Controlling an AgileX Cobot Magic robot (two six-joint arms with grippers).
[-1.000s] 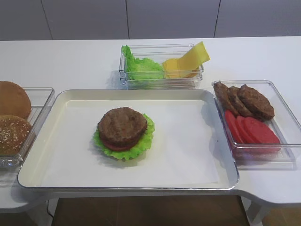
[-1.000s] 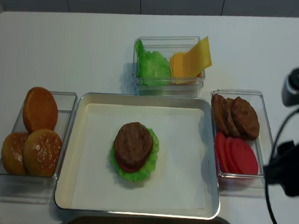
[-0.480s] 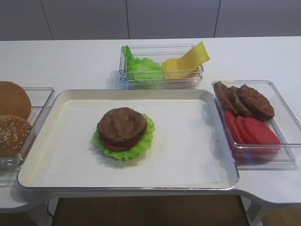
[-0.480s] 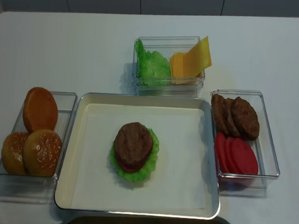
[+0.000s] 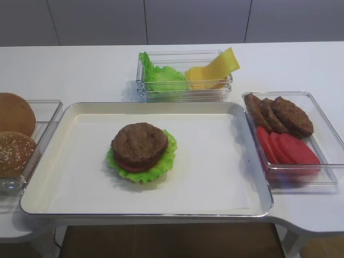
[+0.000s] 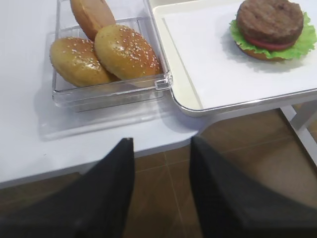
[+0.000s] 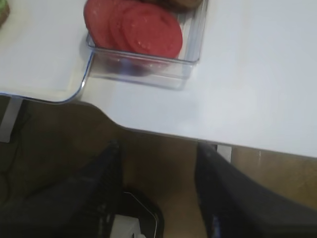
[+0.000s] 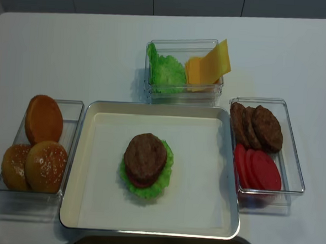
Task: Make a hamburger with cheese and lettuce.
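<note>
Hamburger (image 5: 140, 152) sits at tray (image 5: 215, 207) centre. Left gripper (image 6: 161, 148) and right gripper (image 7: 157, 153): jaws part open, empty.

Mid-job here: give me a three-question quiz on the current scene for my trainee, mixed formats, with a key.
1. True or false: a cheese slice already lies on the hamburger.
2. What shares the clear bin with the cheese? A) lettuce B) buns C) red slices
3. Fill in: the hamburger's top layer is a brown ____.

Key:
1. False; the cheese is all in its bin.
2. A, the lettuce.
3. Patty.
</note>
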